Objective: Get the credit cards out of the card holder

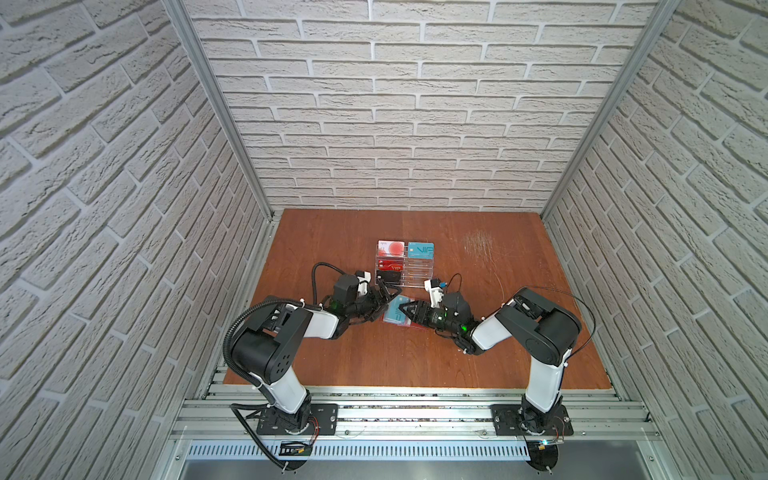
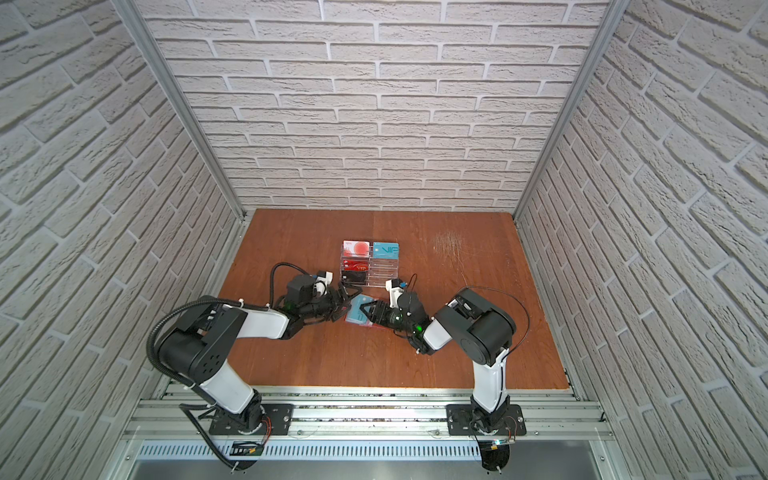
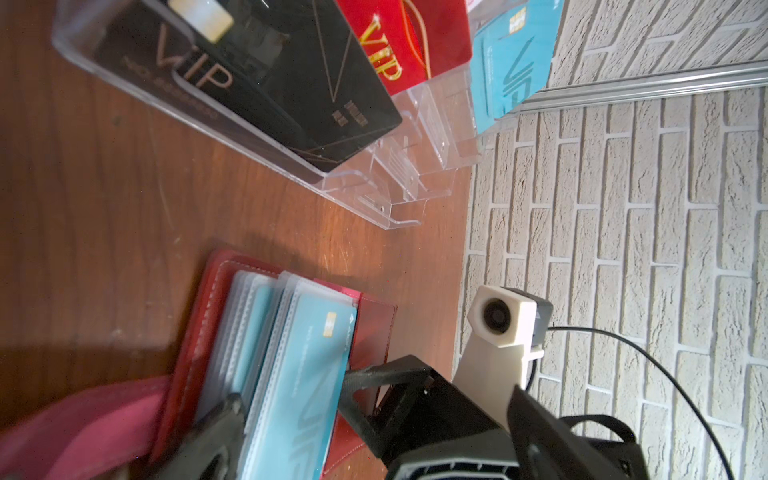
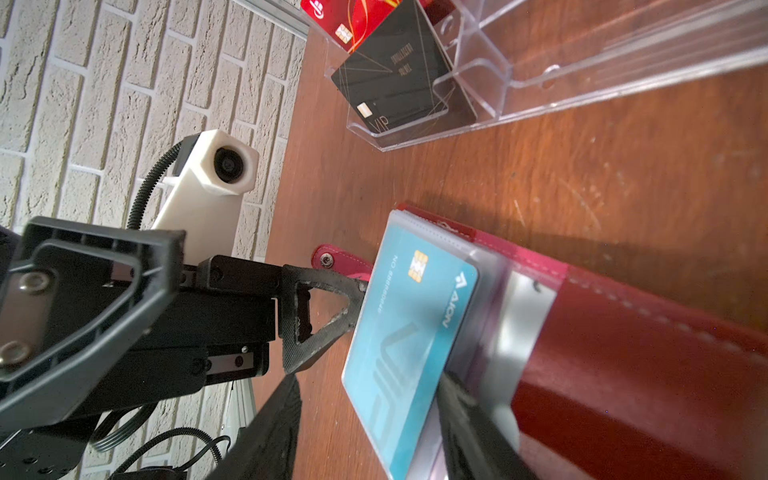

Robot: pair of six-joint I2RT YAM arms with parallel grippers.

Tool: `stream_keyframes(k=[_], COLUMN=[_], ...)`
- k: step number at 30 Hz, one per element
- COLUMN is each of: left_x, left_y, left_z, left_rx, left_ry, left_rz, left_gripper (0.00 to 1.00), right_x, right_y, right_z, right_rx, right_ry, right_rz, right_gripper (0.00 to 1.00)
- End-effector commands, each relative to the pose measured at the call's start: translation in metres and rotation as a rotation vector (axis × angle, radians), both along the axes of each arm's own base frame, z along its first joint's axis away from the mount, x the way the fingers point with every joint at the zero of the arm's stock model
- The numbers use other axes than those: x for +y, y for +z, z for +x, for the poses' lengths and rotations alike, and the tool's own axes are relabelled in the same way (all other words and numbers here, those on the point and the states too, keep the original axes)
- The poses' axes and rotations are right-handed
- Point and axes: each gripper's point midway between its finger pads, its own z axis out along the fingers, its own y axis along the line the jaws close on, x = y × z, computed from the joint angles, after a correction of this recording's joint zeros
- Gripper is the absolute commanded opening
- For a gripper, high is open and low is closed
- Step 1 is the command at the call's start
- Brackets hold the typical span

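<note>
Tally for your bench: two arms, one holder, one stand, five cards sure, a sixth likely.
You have one red card holder with one teal card plain in its top sleeve, and a second teal face showing in a page behind. One clear acrylic stand carries four cards: one red-and-white card, one teal VIP card, one red VIP card, one black VIP card. Two arms: left arm with one left gripper, right arm with one right gripper.
</note>
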Motion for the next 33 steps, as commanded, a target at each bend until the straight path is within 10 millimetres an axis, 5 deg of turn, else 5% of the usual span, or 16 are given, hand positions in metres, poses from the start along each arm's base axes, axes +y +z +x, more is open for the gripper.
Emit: stream_keyframes(k=[1, 33], left_x=[0.021, 0.024], left_y=[-0.059, -0.064], left_z=[-0.027, -0.031], left_rx=[0.194, 0.199], left_ry=[0.035, 0.04], left_rz=[0.13, 0.122], left_gripper=[0.98, 0.98], right_x=[0.009, 0.039], right_y=[0.03, 0.024], right_z=[-0.005, 0.002], right_rx=[-0.082, -0.057], right_ry=[0.038, 0.083], right_rz=[0.06, 0.11], right_gripper=[0.55, 0.45])
